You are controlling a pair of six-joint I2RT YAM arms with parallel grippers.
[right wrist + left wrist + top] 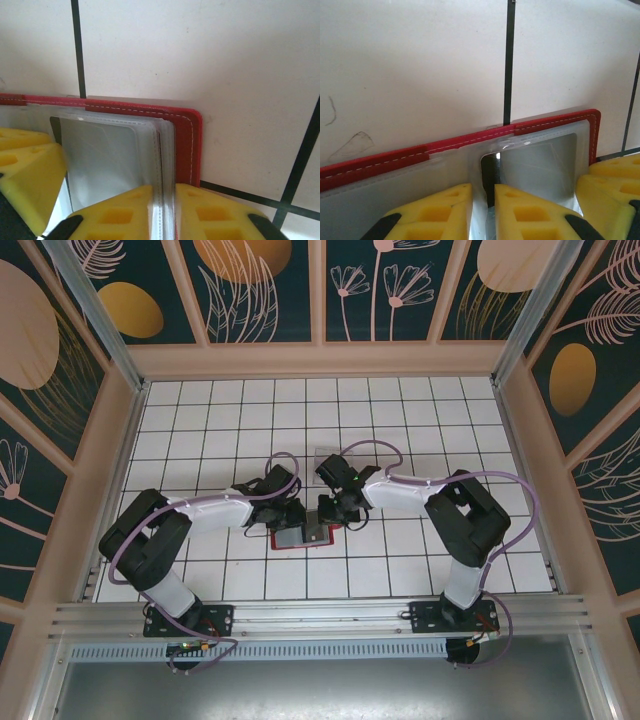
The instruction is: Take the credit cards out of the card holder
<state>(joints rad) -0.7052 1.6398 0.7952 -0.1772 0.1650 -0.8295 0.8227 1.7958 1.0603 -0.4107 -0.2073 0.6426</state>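
Observation:
The red card holder (pixel 300 537) lies open on the tiles between both arms, its stitched red border (pixel 470 141) framing a stack of clear sleeves (pixel 165 150). My left gripper (pixel 483 192) is shut to a narrow gap, and the edge of a dark credit card (pixel 490 172) in clear plastic runs between its yellow fingers. My right gripper (pixel 163 192) is shut on the edge of the sleeve stack near the holder's red corner (pixel 189 145). In the top view the left gripper (pixel 292 518) and the right gripper (pixel 340 512) meet over the holder. Only blank grey plastic shows in the top sleeve.
A clear plastic stand (pixel 328 458) sits just behind the grippers. A raised wooden rim (pixel 320 360) and side walls bound the white tiled table (pixel 420 420). A yellow finger (pixel 610 190) of the right gripper crowds the holder's corner in the left wrist view.

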